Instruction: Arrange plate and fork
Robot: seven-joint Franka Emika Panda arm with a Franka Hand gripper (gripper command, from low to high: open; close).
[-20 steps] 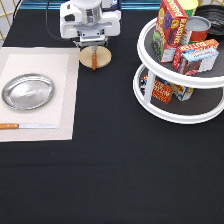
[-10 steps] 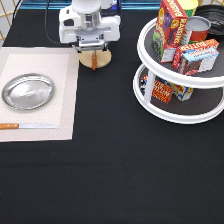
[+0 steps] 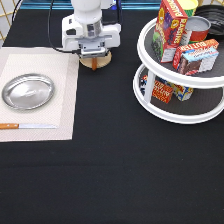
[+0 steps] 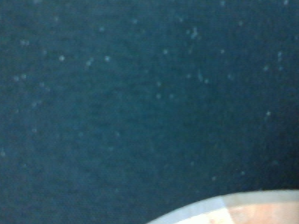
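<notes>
Bright, even overhead light in the exterior view; glare on the plate (image 3: 28, 91) toward nine o'clock, soft shadow under the rack (image 3: 180, 107) toward three. Wrist view dim, bluish, fully blurred

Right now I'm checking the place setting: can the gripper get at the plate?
Probably yes. The plate lies uncovered on the placemat, nothing stands between it and the gripper over the wooden disc.

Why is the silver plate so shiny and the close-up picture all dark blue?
In the exterior view, the plate mirrors the overhead light in pale patches. The wrist view is filled with the dark tablecloth, seen from very near, under the gripper.
</notes>
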